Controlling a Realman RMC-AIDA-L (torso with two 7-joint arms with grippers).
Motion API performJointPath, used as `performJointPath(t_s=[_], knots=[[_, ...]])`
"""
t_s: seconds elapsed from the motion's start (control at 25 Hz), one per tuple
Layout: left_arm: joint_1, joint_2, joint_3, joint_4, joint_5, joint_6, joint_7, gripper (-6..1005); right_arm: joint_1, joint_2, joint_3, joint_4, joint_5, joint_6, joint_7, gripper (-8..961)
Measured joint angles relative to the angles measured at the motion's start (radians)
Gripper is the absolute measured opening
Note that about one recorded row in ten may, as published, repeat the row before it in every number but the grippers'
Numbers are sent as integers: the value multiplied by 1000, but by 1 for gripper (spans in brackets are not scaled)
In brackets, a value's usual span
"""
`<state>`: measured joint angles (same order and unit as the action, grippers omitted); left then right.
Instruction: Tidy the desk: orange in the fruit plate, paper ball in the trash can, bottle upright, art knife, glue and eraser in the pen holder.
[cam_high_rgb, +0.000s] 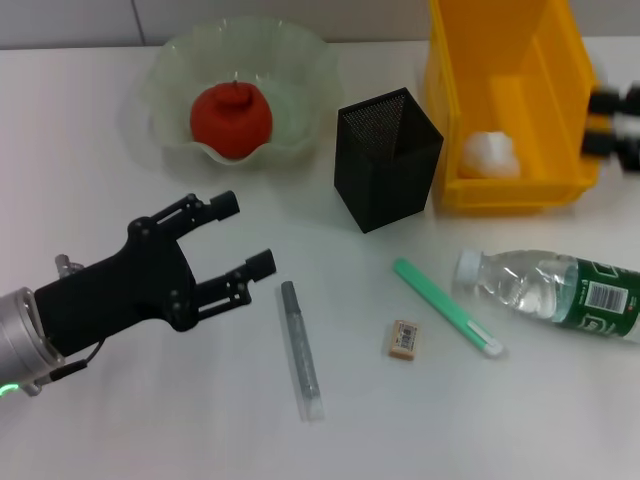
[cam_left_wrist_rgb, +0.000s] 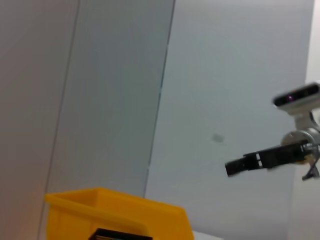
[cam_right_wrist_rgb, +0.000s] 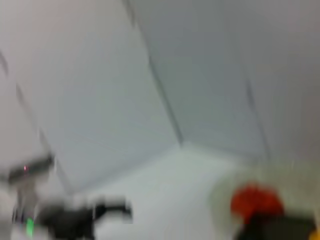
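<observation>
The orange (cam_high_rgb: 232, 118) lies in the pale-green fruit plate (cam_high_rgb: 170, 70) at the back left. The paper ball (cam_high_rgb: 490, 155) lies inside the yellow trash can (cam_high_rgb: 555, 60) at the back right. The black mesh pen holder (cam_high_rgb: 388, 158) stands between them. The bottle (cam_high_rgb: 560, 292) lies on its side at the right. The green art knife (cam_high_rgb: 445, 307), the tan eraser (cam_high_rgb: 403, 339) and the grey glue stick (cam_high_rgb: 300, 350) lie on the table in front. My left gripper (cam_high_rgb: 245, 233) is open and empty, left of the glue. My right gripper (cam_high_rgb: 612, 120) is beside the trash can's right wall.
The white table (cam_high_rgb: 100, 150) runs to a grey wall at the back. In the left wrist view the trash can (cam_left_wrist_rgb: 120, 215) shows low, with the right arm (cam_left_wrist_rgb: 270, 155) farther off. In the right wrist view the orange (cam_right_wrist_rgb: 255, 202) is a blurred patch.
</observation>
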<state>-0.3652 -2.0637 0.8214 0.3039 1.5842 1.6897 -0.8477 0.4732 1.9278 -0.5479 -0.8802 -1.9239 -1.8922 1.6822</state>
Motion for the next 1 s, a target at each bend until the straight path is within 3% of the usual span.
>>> performJointPath(t_s=[0.12,0.36,0.48,0.52,0.56,0.6,0.64,0.84,1.0], knots=[[0,9,49,9,0,0,1,799,63,-18,-85,-159,-239,-82,125,751],[-3,14,61,9,0,-13,-6,798,165,-20,-209,-197,-514,-93,212,751],[-1,13,56,9,0,-18,-7,798,209,-1,-256,-201,-633,-92,216,751],[0,11,55,9,-3,-20,-7,798,229,18,-288,-213,-699,-89,217,751],[1,11,55,9,-4,-20,-7,798,229,18,-288,-213,-699,-89,217,751],[1,10,55,9,-5,-21,-7,798,241,49,-316,-242,-770,-65,219,751],[1,10,54,9,-6,-22,-7,797,241,49,-316,-242,-770,-65,219,751],[2,8,53,4,-7,-24,-7,797,239,125,-358,-338,-882,-3,212,751],[1,7,53,3,-8,-24,-7,796,234,135,-395,-340,-892,19,209,751]])
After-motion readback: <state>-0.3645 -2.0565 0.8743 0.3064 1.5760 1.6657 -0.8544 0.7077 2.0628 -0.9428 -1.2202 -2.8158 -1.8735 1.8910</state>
